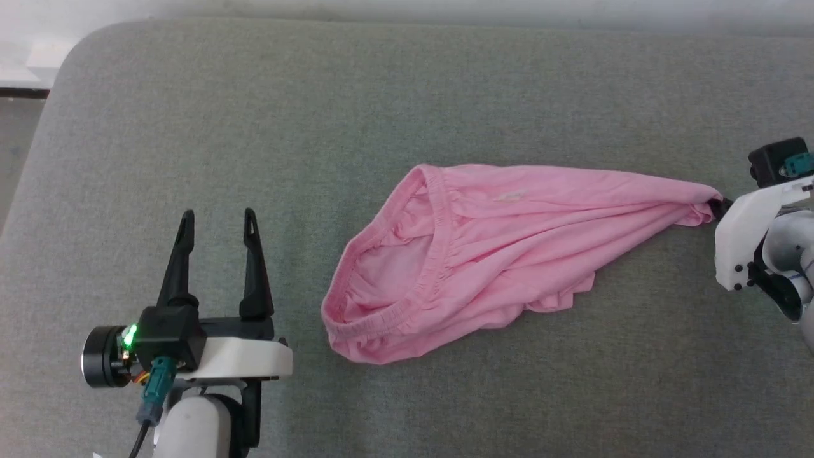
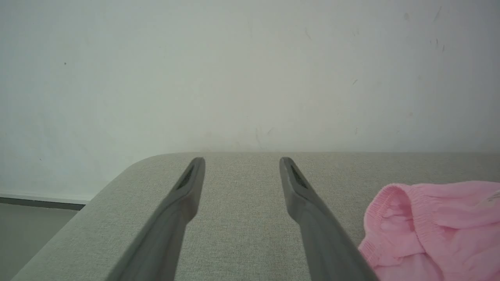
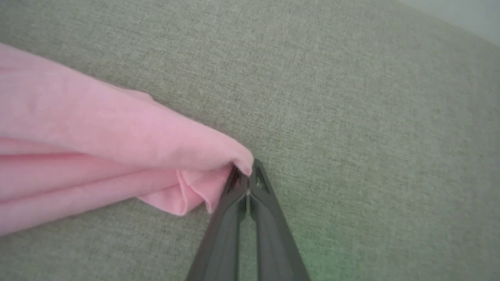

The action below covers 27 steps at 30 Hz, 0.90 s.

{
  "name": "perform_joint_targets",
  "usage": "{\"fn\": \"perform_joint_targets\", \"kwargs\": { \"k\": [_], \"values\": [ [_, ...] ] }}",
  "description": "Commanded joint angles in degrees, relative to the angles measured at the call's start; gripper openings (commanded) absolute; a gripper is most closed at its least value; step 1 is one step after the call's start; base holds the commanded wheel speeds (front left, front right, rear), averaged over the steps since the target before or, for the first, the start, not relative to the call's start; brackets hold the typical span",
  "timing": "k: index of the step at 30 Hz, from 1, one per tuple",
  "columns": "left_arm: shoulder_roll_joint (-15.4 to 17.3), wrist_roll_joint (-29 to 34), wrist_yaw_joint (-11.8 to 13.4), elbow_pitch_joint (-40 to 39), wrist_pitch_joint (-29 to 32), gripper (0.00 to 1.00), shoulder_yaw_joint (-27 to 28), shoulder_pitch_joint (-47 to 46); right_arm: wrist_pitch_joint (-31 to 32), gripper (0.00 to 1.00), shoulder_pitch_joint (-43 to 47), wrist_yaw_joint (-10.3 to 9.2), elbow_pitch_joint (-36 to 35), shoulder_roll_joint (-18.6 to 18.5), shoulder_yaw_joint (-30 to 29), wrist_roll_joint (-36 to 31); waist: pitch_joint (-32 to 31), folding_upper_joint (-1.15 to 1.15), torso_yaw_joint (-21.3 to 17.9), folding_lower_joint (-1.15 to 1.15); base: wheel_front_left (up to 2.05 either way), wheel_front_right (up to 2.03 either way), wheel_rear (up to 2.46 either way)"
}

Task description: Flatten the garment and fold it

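The garment (image 1: 483,254), light pink shorts, lies bunched on the grey cushion (image 1: 318,114), its gathered waistband gaping toward the lower left and a small white label (image 1: 510,196) on top. One leg end is drawn out into a point at the right. My right gripper (image 1: 720,207) is shut on that point; the right wrist view has its tips (image 3: 247,175) pinching the pink fabric (image 3: 117,136). My left gripper (image 1: 218,219) stands open to the left of the waistband, apart from it, nothing between its fingers. In the left wrist view the garment (image 2: 433,230) sits right of the open fingers (image 2: 312,210).
The cushion's rounded corner (image 1: 82,51) is at the upper left, with floor (image 1: 16,146) beyond its left edge. A pale wall (image 2: 250,70) runs behind the cushion's far edge.
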Motion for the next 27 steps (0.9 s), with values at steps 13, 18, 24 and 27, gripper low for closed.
{"fn": "perform_joint_targets", "kwargs": {
  "k": [13, 18, 24, 27],
  "values": [
    [1.53, 1.42, -2.08, 0.98, -0.27, 1.0, -0.52, -1.98, -21.63, 1.0, -2.7, -0.05, 3.05, 0.54, 1.44, -5.4, -5.34, 0.01, -2.24, -0.01, 0.0, 0.0, 0.0],
    [4.11, 0.76, -6.05, 4.39, -0.27, 1.0, -1.51, -4.82, -23.72, 1.0, 0.03, -0.05, -6.79, 2.03, -7.54, -11.62, -7.71, 0.01, -3.69, -0.01, 0.0, 0.0, 0.0],
    [7.37, -1.11, -12.22, 13.45, 5.64, 1.0, -5.06, -13.67, -23.75, 1.0, 14.45, -0.05, -27.8, 7.94, -22.23, -23.25, -8.81, 0.01, -5.21, -0.01, 0.0, 0.0, 0.0],
    [8.29, -5.98, -13.65, 16.78, 12.72, 1.0, -7.53, -18.42, -23.76, 1.0, 20.77, -0.05, -36.48, 11.88, -26.94, -28.12, -8.9, 0.01, -5.97, -0.01, 0.0, 0.0, 0.0]
  ]
}}
